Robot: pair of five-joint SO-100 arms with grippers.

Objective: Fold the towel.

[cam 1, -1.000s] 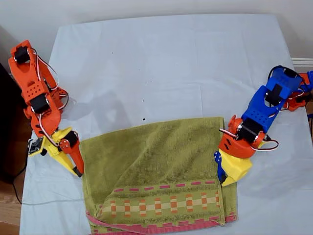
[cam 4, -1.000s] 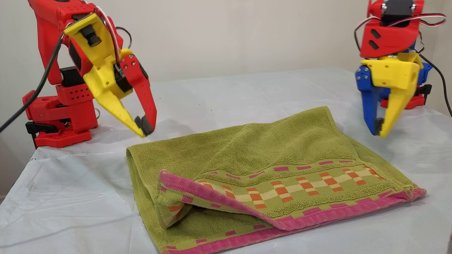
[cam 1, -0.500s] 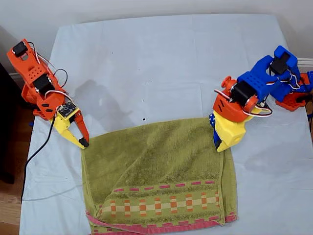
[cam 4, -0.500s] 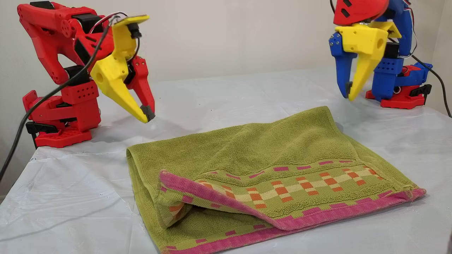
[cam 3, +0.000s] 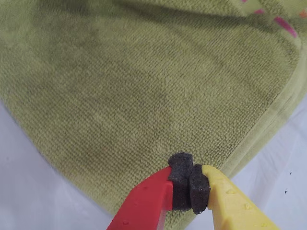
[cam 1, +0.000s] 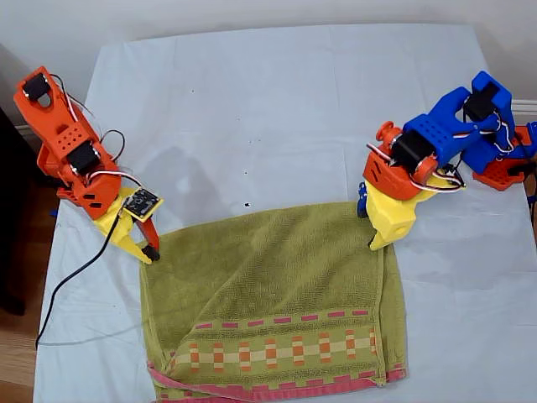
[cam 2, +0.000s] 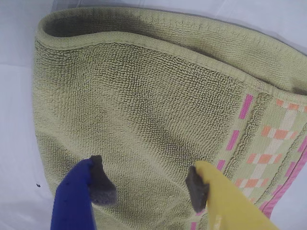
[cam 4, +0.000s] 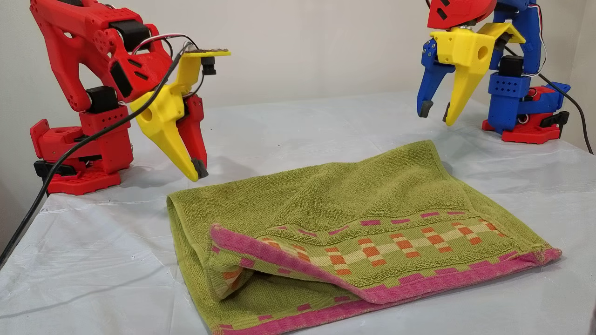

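Note:
The olive-green towel [cam 1: 268, 294] lies folded in two on the white sheet. Its pink hems and orange-and-cream band [cam 4: 372, 246] sit at the near edge of the other view. My first gripper [cam 1: 369, 227], blue and yellow, hangs open above the fold's corner at the exterior view's right. Nothing is between its pads [cam 2: 100, 184]. My second gripper [cam 1: 151, 254], red and yellow, is shut with its foam pads [cam 3: 188, 184] pressed together. It points down at the fold's corner at the exterior view's left, holding no cloth. In the other view, the first gripper [cam 4: 435, 117] hovers higher than the second gripper [cam 4: 196, 171].
A white sheet [cam 1: 277, 109] covers the table. The red arm base [cam 4: 79, 153] stands at the other view's left and the blue arm base [cam 4: 526, 125] at its right. A black cable [cam 1: 71, 277] trails off the exterior view's left table edge.
My first gripper has opened and shifted slightly over the towel's corner. My second gripper, still shut, has moved down and in toward the other fold corner. The towel has not moved.

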